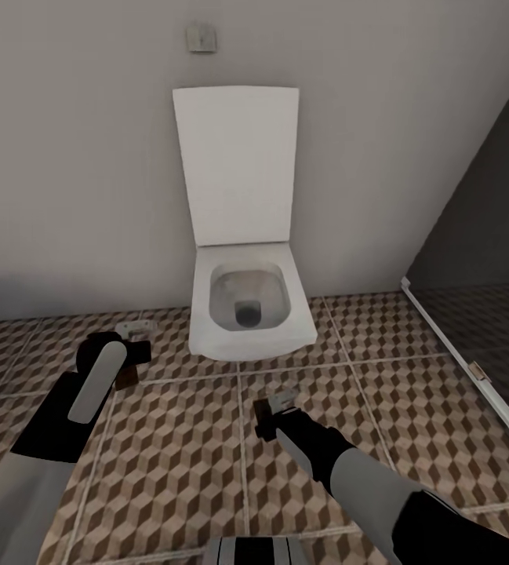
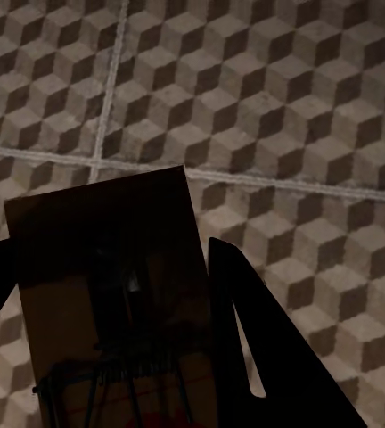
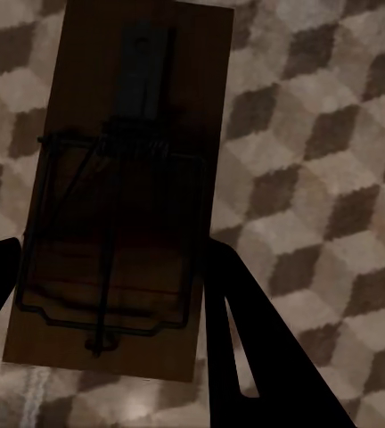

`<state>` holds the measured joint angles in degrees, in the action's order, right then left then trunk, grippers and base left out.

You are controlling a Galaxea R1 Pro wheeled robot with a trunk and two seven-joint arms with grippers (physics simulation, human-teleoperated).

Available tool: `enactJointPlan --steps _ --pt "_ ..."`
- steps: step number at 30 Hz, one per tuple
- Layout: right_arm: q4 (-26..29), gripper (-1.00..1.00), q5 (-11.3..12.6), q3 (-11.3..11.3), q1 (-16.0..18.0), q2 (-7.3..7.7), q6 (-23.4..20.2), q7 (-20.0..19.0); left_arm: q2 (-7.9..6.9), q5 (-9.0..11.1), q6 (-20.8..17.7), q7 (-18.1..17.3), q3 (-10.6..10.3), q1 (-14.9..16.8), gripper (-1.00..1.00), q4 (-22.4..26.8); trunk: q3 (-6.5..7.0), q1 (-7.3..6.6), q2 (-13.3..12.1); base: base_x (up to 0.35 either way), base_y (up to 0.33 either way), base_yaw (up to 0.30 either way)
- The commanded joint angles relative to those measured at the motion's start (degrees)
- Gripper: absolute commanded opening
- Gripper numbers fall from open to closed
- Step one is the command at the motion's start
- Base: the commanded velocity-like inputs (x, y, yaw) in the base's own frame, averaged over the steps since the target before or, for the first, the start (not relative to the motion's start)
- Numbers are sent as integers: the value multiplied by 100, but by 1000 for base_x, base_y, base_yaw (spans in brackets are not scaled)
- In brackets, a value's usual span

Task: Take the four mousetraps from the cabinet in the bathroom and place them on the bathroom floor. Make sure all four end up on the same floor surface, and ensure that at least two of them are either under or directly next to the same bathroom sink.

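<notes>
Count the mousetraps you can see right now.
2: one mousetrap in the left pincer, one in the right pincer, both over the floor. Others may be out of view.

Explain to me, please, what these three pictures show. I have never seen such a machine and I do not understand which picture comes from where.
This is a simulated two-armed robot in a bathroom. The large picture comes from a camera on its head, looking down over both arms at a white toilet with its lid up, standing on the cube-patterned bathroom floor. At the right is a dark glass shower enclosure.

The other two pictures come from cameras at the wrists, looking along the jaws. In the left wrist view, the left gripper has its dark fingers on both sides of a mousetrap, a small wooden board with metal wire. In the right wrist view, the right gripper carries a second mousetrap the same way. Both traps hang above the tiles.
</notes>
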<state>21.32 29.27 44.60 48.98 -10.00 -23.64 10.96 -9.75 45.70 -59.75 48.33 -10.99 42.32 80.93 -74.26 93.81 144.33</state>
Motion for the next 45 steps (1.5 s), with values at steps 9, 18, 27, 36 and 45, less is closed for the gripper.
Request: enactJointPlan --steps 9,18,27,36,45 --pt "-2 -100 80 40 7 0 -9 46 -12 29 -25 62 -10 4 -100 16 -5 0 2 54 15 0" --pt "-26 -100 63 37 7 0 -9 46 -14 33 -25 62 -8 4 -100 16 -5 0 2 47 25 0" --pt "-76 -100 57 32 7 0 -9 46 -32 35 -25 63 -8 4 -100 11 -5 0 2 41 38 0" --pt "-82 -100 49 36 7 0 -9 46 -35 31 -25 63 -8 4 -100 15 -5 0 2 13 13 0" --pt "-69 -100 58 39 7 0 -11 52 -35 20 -25 63 -8 4 -100 18 -49 5 5 1 1 0"
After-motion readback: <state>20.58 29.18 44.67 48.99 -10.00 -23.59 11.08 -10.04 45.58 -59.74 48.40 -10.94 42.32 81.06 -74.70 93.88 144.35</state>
